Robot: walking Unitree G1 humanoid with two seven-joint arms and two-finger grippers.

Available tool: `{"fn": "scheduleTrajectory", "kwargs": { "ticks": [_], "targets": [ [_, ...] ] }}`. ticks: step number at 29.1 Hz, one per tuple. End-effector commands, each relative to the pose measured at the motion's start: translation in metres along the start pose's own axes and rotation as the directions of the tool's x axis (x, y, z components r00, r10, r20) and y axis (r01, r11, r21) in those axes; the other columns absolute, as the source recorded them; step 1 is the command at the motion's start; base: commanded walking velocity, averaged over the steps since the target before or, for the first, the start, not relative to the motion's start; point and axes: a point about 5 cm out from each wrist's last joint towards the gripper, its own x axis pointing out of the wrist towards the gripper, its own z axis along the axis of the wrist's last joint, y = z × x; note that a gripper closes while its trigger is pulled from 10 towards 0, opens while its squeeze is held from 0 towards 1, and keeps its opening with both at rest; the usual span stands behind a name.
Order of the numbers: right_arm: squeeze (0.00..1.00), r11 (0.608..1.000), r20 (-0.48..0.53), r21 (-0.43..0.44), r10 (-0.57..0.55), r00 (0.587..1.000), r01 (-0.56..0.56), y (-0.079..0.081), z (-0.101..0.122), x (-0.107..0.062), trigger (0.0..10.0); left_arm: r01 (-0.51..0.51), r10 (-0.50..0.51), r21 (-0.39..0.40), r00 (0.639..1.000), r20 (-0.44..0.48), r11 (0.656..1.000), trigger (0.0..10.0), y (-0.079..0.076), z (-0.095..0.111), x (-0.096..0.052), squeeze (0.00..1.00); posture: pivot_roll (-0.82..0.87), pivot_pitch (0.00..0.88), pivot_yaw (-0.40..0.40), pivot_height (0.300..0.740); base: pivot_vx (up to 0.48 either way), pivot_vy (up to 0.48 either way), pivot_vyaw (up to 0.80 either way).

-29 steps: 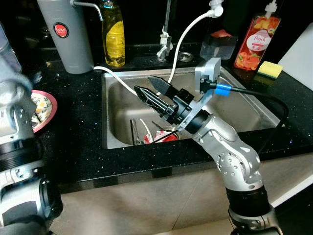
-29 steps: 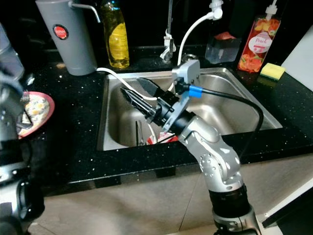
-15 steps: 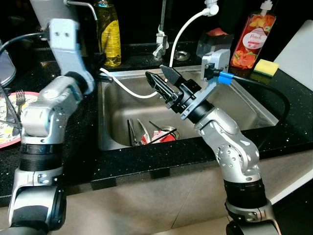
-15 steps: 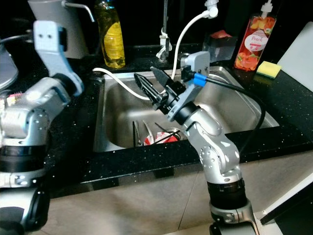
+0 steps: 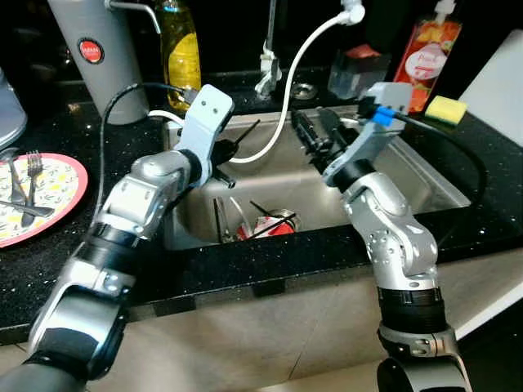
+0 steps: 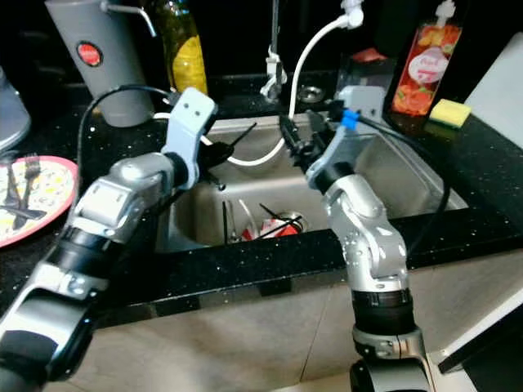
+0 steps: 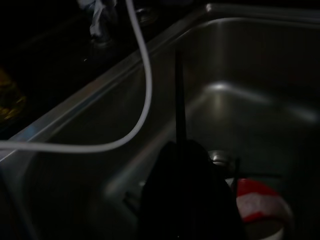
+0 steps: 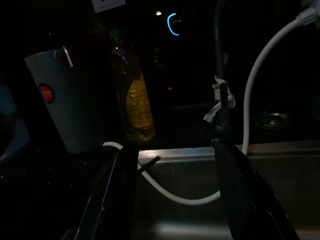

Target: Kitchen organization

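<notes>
Utensils [image 5: 245, 222] and a red-and-white cup [image 5: 274, 226] are lying at the bottom of the steel sink [image 5: 409, 192]. Above them, the left gripper [image 5: 233, 153] is pinching a thin black stick, while the right gripper [image 5: 315, 135] is hovering open-fingered, empty, by the white hose [image 5: 290, 90]. Clearing seems underway; next it probably needs reaching down.

2 bottles [image 5: 181, 51] [image 5: 426, 59], 1 plate [image 5: 57, 204], 1 sponge [image 5: 449, 108]

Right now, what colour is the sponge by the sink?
The sponge is yellow, on the black counter. Clearest in the left eye view.
</notes>
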Motion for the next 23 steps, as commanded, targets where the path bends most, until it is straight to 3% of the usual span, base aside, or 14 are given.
{"fn": "scheduleTrajectory", "kwargs": {
  "ticks": [1,3,4,5,6,7,8,10,11,12,14,17,21,23],
  "targets": [
    [0.0,1.0,0.018,0.002,-0.002,1.0,0.002,0.001,0.002,0.001,10.0,-0.017,0.017,0.003,0.999,0.031,1.0,10.0,0.001,0.007,0.003,1.0,0.03,0.0,0.025,0.74,0.0,0.0,0.0],
    [0.0,1.0,0.031,0.012,-0.003,1.0,0.002,0.003,0.003,0.0,10.0,0.023,-0.011,-0.065,0.986,0.167,0.998,10.0,-0.001,0.024,0.0,1.0,0.03,0.0,0.027,0.74,0.0,0.0,0.0],
    [0.0,1.0,0.039,0.021,0.001,0.999,-0.002,0.004,0.004,-0.001,10.0,0.079,-0.035,-0.133,0.952,0.304,0.988,10.0,-0.003,0.043,-0.008,1.0,0.02,0.0,0.027,0.74,0.0,0.0,0.0],
    [0.0,1.0,0.039,0.021,0.001,0.999,-0.002,0.004,0.004,-0.001,10.0,0.079,-0.035,-0.133,0.952,0.304,0.988,10.0,-0.003,0.043,-0.008,1.0,0.02,0.0,0.027,0.74,0.0,0.0,0.0],
    [0.0,1.0,0.045,0.027,0.003,0.999,-0.004,0.004,0.005,-0.001,10.0,0.122,-0.047,-0.168,0.918,0.395,0.978,10.0,-0.003,0.055,-0.014,0.0,0.03,0.0,0.026,0.74,0.0,0.0,0.0],
    [0.0,0.999,0.053,0.035,0.008,0.999,-0.01,0.005,0.005,-0.002,10.0,0.124,-0.012,-0.2,0.875,0.484,0.972,10.0,0.002,0.068,-0.023,0.0,0.03,0.0,0.026,0.74,0.0,0.0,0.0],
    [0.0,0.999,0.053,0.035,0.008,0.999,-0.01,0.005,0.005,-0.002,10.0,0.124,-0.012,-0.2,0.875,0.484,0.972,10.0,0.002,0.068,-0.023,0.0,0.03,0.0,0.026,0.74,0.0,0.0,0.0],
    [0.0,0.999,0.065,0.047,0.02,0.998,-0.024,0.008,0.006,-0.002,10.0,0.018,0.121,-0.229,0.808,0.576,0.973,10.0,0.018,0.084,-0.037,0.0,0.04,0.0,0.021,0.74,0.0,0.0,0.0],
    [0.0,0.999,0.065,0.047,0.02,0.998,-0.024,0.008,0.006,-0.002,10.0,0.018,0.121,-0.229,0.808,0.576,0.973,10.0,0.018,0.084,-0.037,0.0,0.04,0.0,0.021,0.74,0.0,0.0,0.0],
    [0.0,0.998,0.069,0.053,0.027,0.997,-0.03,0.01,0.006,-0.002,10.0,-0.077,0.177,-0.193,0.797,0.577,0.978,10.0,0.024,0.087,-0.043,0.0,0.04,0.0,0.02,0.74,0.0,0.0,0.0],
    [0.0,0.997,0.073,0.059,0.04,0.997,-0.044,0.012,0.006,0.0,10.0,-0.236,0.239,-0.072,0.821,0.518,0.969,10.0,0.028,0.08,-0.047,0.0,0.05,0.0,0.011,0.74,0.0,0.0,0.0],
    [0.0,0.996,0.074,0.064,0.057,0.996,-0.061,0.015,0.005,0.001,10.0,-0.314,0.288,-0.02,0.841,0.457,0.949,10.0,0.032,0.068,-0.052,0.0,0.06,0.0,0.001,0.74,0.0,0.0,0.0],
    [0.0,0.994,0.074,0.071,0.073,0.995,-0.079,0.019,0.005,0.001,10.0,-0.372,0.335,0.003,0.84,0.427,0.928,10.0,0.037,0.061,-0.059,0.0,0.09,0.0,-0.013,0.74,0.0,0.0,0.0],
    [0.0,0.993,0.073,0.071,0.094,0.993,-0.099,0.022,0.004,0.003,10.0,-0.412,0.389,-0.036,0.826,0.408,0.911,10.0,0.045,0.057,-0.07,0.0,0.09,0.0,-0.018,0.74,0.0,0.0,0.0]
  ]
}}
